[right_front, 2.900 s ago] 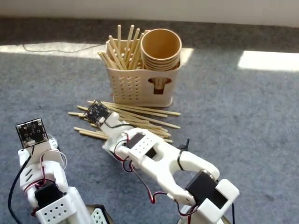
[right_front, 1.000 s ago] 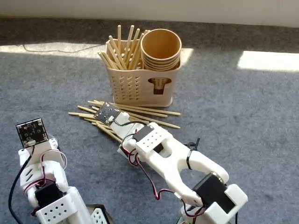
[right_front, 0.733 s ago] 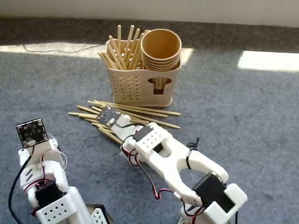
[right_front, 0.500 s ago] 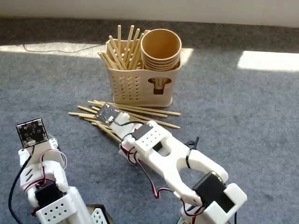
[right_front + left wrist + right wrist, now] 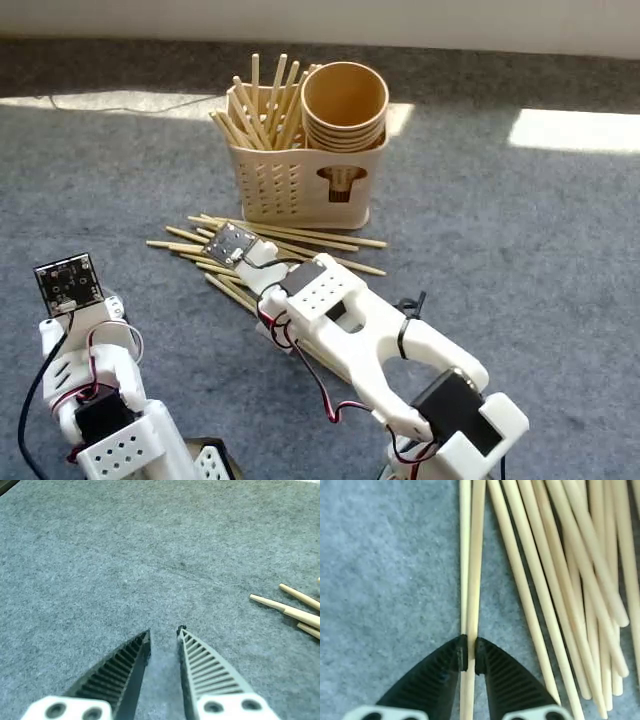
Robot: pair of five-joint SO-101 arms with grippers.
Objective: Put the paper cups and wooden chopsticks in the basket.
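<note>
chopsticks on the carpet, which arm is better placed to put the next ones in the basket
Right. The right gripper is shut on a chopstick pair at the pile before the basket; the left gripper hangs open over carpet off to the side.

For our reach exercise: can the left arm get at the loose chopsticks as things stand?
Probably yes: only bare carpet lies between the left gripper and the nearest chopsticks, though the right gripper sits at the same pile.
</note>
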